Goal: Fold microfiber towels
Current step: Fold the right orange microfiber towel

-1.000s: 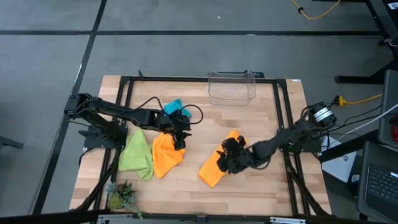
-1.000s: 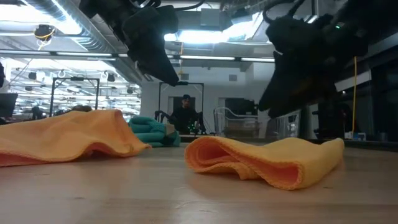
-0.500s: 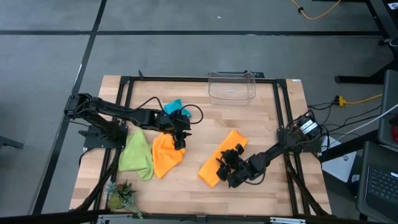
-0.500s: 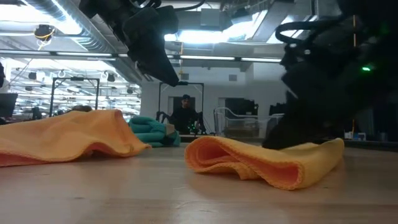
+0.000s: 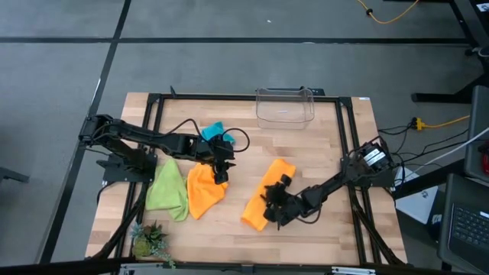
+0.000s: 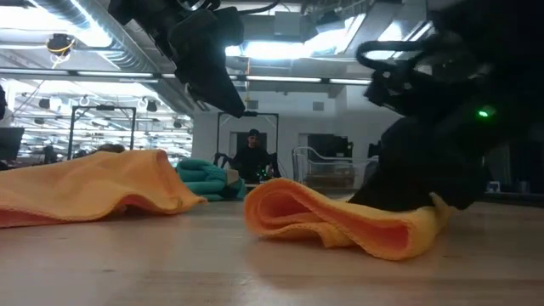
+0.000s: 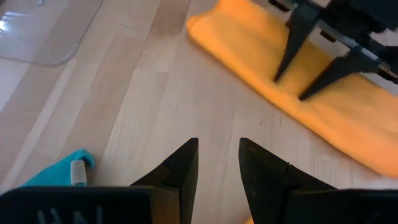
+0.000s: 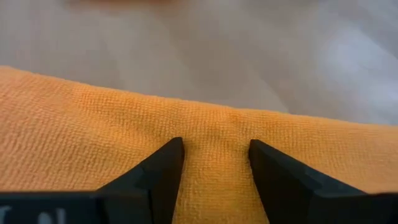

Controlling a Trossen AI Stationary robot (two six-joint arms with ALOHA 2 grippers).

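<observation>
A folded orange towel lies on the table right of centre. My right gripper is down on its near half, fingers open. My left gripper hangs open and empty above the far edge of a second orange towel, which lies loosely spread beside a lime green towel. A turquoise towel lies bunched behind the left gripper. In the low view the right gripper is a dark mass on the folded towel. My right gripper stands with both open fingertips on the folded orange towel's top layer, close to one long edge. The fingers slant down from the table's right side. Nothing is pinched between them. The towel lies on the table, and it is smooth by the fingers.
A clear plastic container stands at the far edge, centre. A small green plant sits at the near left corner. Black rails border the wooden top. Bare wood lies between the two orange towels.
My right gripper has come down and toward the table's near left, rolling as it went, onto the folded orange towel. The towel under it has slid slightly. The fingers have stayed open.
</observation>
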